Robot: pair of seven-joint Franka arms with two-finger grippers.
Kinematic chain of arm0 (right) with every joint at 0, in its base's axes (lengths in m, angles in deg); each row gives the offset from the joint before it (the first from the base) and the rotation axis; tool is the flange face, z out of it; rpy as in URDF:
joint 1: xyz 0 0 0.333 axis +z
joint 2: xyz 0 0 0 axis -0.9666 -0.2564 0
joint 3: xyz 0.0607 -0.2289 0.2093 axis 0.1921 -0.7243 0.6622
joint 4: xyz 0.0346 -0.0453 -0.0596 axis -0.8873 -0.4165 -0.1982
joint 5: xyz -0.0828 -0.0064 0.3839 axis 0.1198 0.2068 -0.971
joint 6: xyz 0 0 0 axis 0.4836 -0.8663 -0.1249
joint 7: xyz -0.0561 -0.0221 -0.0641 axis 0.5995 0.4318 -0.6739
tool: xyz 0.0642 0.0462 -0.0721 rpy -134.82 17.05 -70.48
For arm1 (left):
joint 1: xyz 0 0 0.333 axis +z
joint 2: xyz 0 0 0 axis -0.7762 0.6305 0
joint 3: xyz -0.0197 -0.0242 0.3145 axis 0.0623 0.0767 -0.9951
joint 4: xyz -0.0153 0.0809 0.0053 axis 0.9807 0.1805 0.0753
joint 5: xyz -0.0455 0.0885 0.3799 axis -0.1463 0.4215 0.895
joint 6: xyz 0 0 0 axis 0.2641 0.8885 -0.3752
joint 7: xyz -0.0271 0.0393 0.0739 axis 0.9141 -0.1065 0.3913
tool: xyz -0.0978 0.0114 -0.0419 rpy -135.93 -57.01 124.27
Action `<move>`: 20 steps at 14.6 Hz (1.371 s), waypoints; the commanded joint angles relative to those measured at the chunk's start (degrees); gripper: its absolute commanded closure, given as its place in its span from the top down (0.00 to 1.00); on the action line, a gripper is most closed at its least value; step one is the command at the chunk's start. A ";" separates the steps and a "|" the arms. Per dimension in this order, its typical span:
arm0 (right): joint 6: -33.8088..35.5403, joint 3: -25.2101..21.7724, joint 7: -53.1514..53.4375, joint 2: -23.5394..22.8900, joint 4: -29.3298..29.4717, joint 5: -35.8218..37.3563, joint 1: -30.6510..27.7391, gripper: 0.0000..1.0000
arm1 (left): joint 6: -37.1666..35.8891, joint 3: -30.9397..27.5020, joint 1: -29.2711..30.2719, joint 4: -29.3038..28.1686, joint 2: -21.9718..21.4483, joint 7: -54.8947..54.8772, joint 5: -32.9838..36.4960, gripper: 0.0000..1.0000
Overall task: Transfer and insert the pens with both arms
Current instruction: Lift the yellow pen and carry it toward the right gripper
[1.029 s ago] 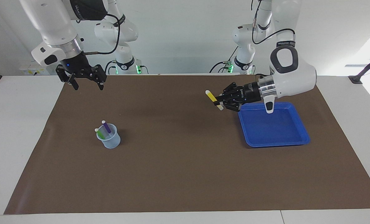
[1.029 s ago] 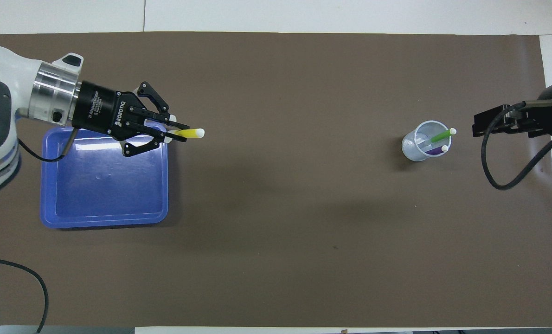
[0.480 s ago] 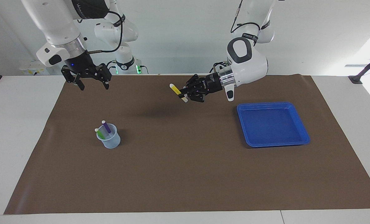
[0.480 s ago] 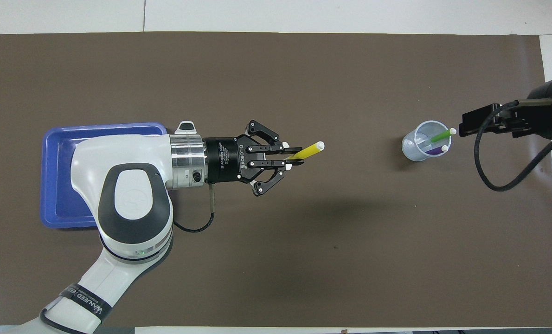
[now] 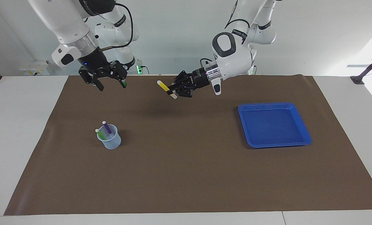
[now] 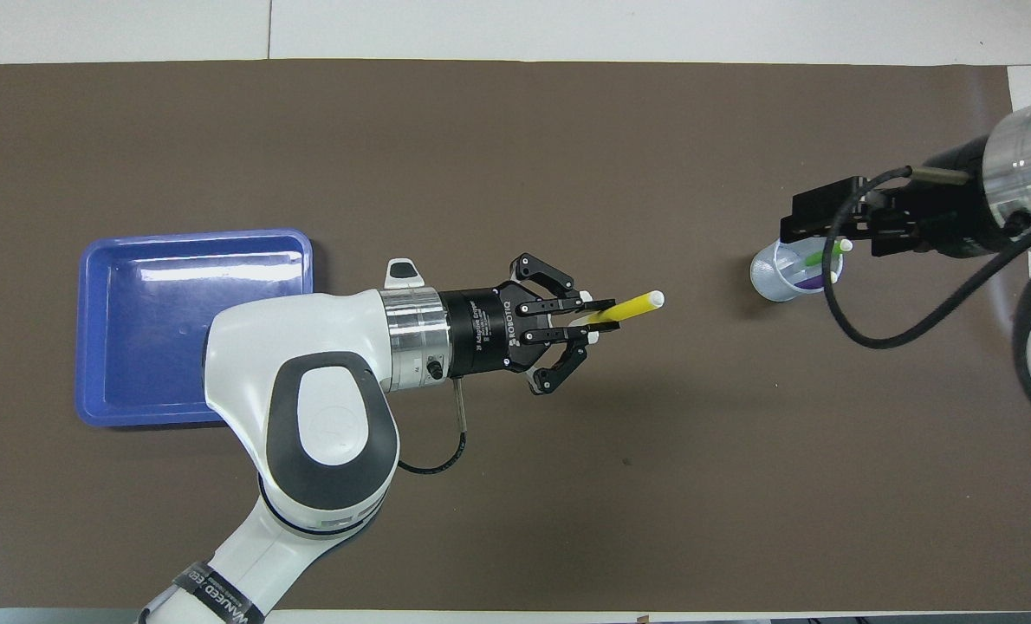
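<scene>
Facing view: we see left claw [image 5: 173, 90] clamped on the yellow pen [image 5: 166, 89], up over mid-desk [image 5: 186, 175] mat. Right claw [image 5: 110, 82], fingers spread, holds nothing, up over the mat near the cup. Green pen [image 5: 99, 133] and purple pen [image 5: 107, 127] stand in the cup [image 5: 110, 140]; blue tray [image 5: 301, 131] toward left arm's end.

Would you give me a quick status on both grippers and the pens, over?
Left gripper shut on yellow pen, up over mid-mat. Right gripper open, raised over the mat. Green pen and purple pen in cup. Nothing between.
</scene>
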 commanded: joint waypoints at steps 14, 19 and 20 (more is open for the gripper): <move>-10.04 1.51 7.66 6.98 -15.27 -7.24 9.39 1.00 | 3.89 -0.82 -3.58 -1.04 -1.03 -1.63 -2.70 0.00; -13.29 1.51 7.83 7.16 -16.32 -7.33 9.48 0.94 | 4.15 -0.82 -3.58 -1.04 -1.03 -2.17 -3.76 0.00; -14.25 1.51 8.01 7.16 -16.59 -7.33 9.48 0.90 | 4.15 -0.82 -3.58 -1.04 -1.03 -2.17 -3.76 0.00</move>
